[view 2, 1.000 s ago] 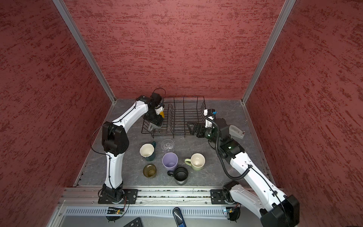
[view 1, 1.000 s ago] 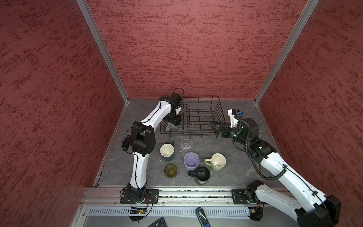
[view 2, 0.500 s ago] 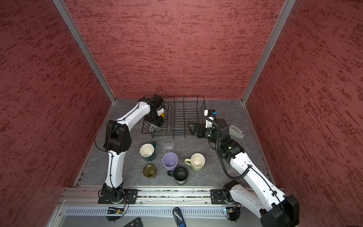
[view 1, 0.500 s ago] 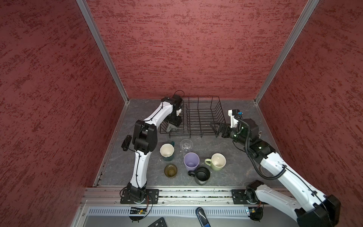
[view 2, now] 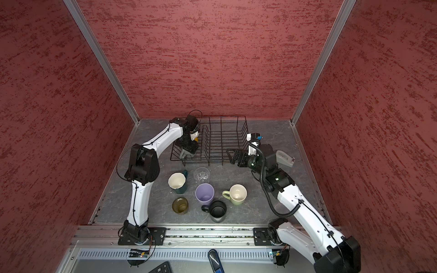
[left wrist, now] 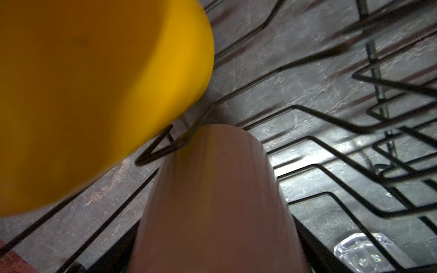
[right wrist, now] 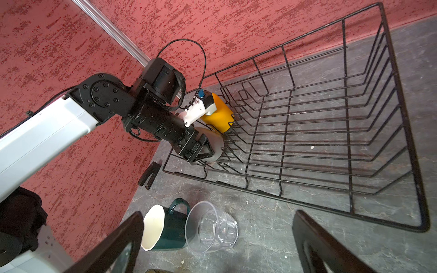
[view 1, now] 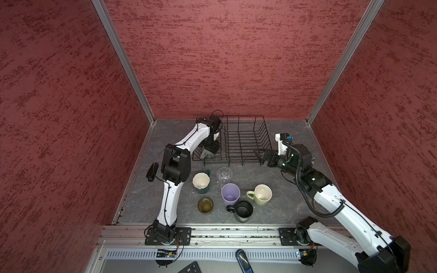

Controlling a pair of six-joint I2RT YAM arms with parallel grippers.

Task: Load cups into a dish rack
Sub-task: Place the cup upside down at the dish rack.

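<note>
One yellow mug and one grey mug are sitting at the left end of the single dish rack, six other cups are standing on the table in front of it, the left gripper is crowding the grey mug with its grip impossible to judge, and the right gripper is gaping wide and empty.

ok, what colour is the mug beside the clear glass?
Dark teal outside, cream inside; the mug shows best in the right wrist view.

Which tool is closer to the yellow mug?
Left. The left tool is inside the dish rack beside the yellow mug; the right tool sits outside the rack's opposite end.
</note>
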